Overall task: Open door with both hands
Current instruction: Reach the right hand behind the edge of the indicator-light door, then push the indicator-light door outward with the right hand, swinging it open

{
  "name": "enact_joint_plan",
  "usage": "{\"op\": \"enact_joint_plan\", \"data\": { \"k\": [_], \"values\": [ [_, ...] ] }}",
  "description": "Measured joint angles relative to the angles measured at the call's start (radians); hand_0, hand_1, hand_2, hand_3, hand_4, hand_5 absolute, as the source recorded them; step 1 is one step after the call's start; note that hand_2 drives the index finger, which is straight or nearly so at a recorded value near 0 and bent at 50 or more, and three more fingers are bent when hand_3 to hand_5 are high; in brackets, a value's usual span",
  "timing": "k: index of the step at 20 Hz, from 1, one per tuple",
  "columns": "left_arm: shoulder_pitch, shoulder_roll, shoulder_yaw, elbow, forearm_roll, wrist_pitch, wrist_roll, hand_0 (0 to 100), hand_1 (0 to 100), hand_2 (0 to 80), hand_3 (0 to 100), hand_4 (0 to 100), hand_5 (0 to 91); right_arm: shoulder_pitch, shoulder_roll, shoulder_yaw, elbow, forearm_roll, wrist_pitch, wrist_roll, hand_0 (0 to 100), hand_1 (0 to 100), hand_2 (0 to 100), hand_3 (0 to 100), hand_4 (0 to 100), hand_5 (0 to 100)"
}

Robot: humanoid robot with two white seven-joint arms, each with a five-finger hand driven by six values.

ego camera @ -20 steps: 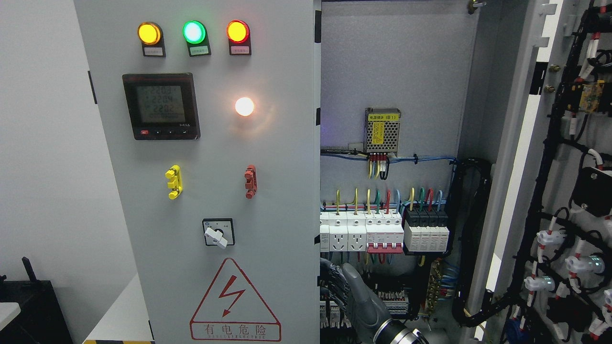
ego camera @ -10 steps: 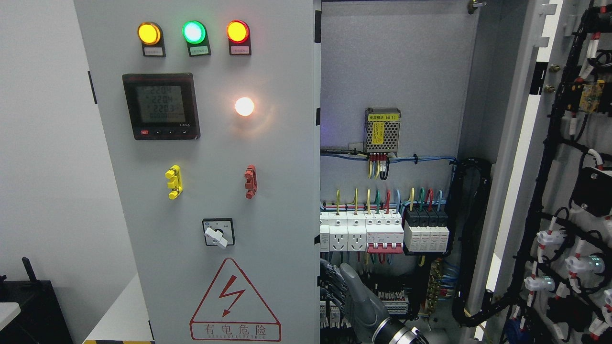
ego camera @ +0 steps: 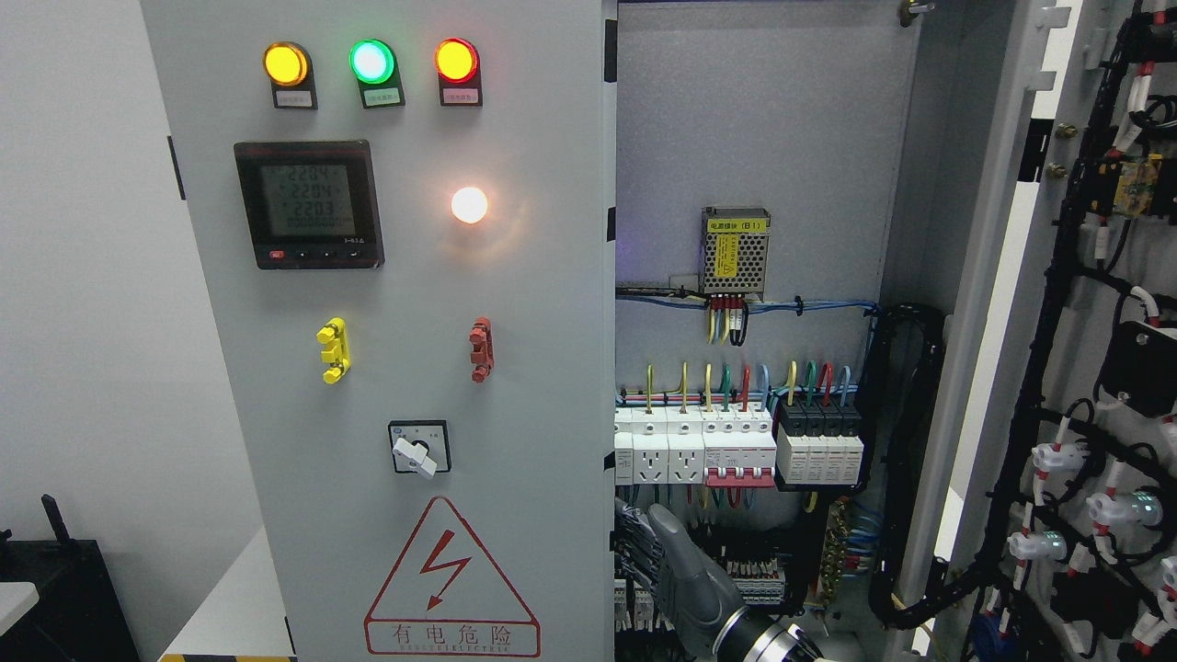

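The grey left door (ego camera: 533, 303) of the electrical cabinet carries three indicator lamps, a digital meter (ego camera: 308, 204), a rotary switch and a red shock-warning triangle. Its right edge stands free in front of the cabinet's inside (ego camera: 754, 119). My right hand (ego camera: 641, 552) comes up from the bottom edge, right of the middle. Its dark fingers (ego camera: 634, 542) curl round the lower part of that door edge and are partly hidden behind it. The right door (ego camera: 1094, 386) is swung wide open at the far right, with its wired inner side showing.
Inside the cabinet are a row of breakers and sockets (ego camera: 736, 450), a small power supply (ego camera: 736, 250) and cable bundles (ego camera: 906, 460). A white wall is on the left, with a dark box (ego camera: 55, 588) at the lower left.
My right hand has moved slightly up and to the left. The left door's panel has shifted a hair to the left.
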Motion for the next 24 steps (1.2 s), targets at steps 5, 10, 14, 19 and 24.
{"op": "enact_joint_plan", "data": {
  "k": [5, 10, 14, 19, 24],
  "values": [
    [0.0, 0.0, 0.0, 0.0, 0.0, 0.0, 0.0, 0, 0, 0.0, 0, 3, 0.0, -0.002, 0.0, 0.001, 0.0, -0.012, 0.007, 0.001, 0, 0, 0, 0, 0, 0],
    [0.0, 0.0, 0.0, 0.0, 0.0, 0.0, 0.0, 0, 0, 0.0, 0, 3, 0.0, -0.007, -0.001, 0.001, 0.001, -0.032, 0.011, 0.011, 0, 0, 0, 0, 0, 0],
    [0.0, 0.0, 0.0, 0.0, 0.0, 0.0, 0.0, 0, 0, 0.0, 0, 3, 0.0, -0.009, -0.001, 0.001, 0.004, -0.041, 0.013, 0.028, 0, 0, 0, 0, 0, 0],
    [0.0, 0.0, 0.0, 0.0, 0.0, 0.0, 0.0, 0, 0, 0.0, 0, 3, 0.0, -0.012, -0.001, 0.0, 0.009, -0.048, 0.013, 0.044, 0, 0, 0, 0, 0, 0],
    [0.0, 0.0, 0.0, 0.0, 0.0, 0.0, 0.0, 0, 0, 0.0, 0, 3, 0.0, -0.014, -0.001, 0.001, 0.011, -0.05, 0.009, 0.069, 0, 0, 0, 0, 0, 0]
  ]
}}
